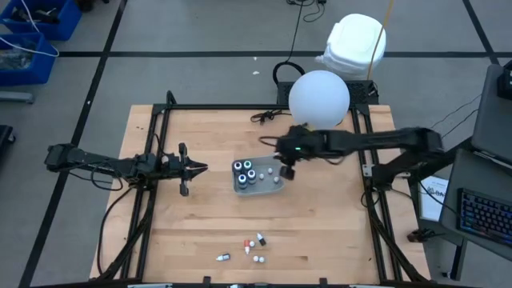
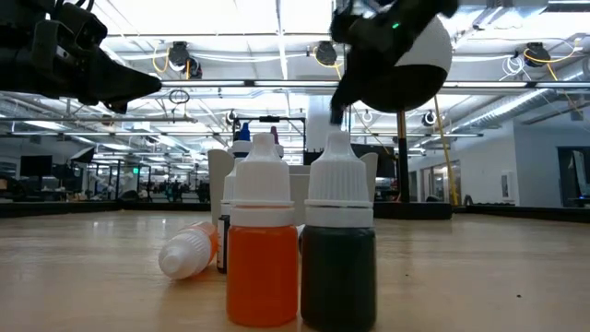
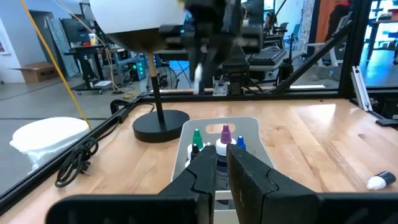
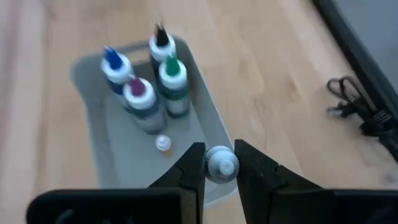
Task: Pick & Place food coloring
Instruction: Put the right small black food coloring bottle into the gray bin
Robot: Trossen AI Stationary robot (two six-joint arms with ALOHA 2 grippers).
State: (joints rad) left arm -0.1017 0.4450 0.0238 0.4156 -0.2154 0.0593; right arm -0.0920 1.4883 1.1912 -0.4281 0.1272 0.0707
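Observation:
A grey tray (image 1: 268, 190) lies mid-table. Four dark bottles with coloured tips (image 4: 149, 81) stand at its left end, and a tiny white-capped bottle (image 4: 163, 144) sits farther along its floor. My right gripper (image 4: 221, 167) hovers above the tray's right end (image 1: 286, 170), shut on a small white-capped food coloring bottle. My left gripper (image 1: 196, 168) waits level to the left of the tray, shut and empty (image 3: 222, 165). Several loose dropper bottles (image 1: 252, 246) lie or stand near the table's front edge; an orange one (image 2: 263, 258) and a dark one (image 2: 338, 263) stand upright. My right gripper pinches the little bottle between its two fingers, with the white ribbed cap (image 4: 221, 163) showing between the fingertips. The fingers slant downward from the table's right side. The bottle is lifted clear, above the tray's right end (image 4: 205, 186).
A lamp with a white globe (image 1: 318, 98) on a black base (image 3: 160, 124) stands behind the tray at the far edge. A black cable (image 4: 360, 115) lies on the wood near it. Black frame rails (image 1: 156, 160) run along both sides of the table.

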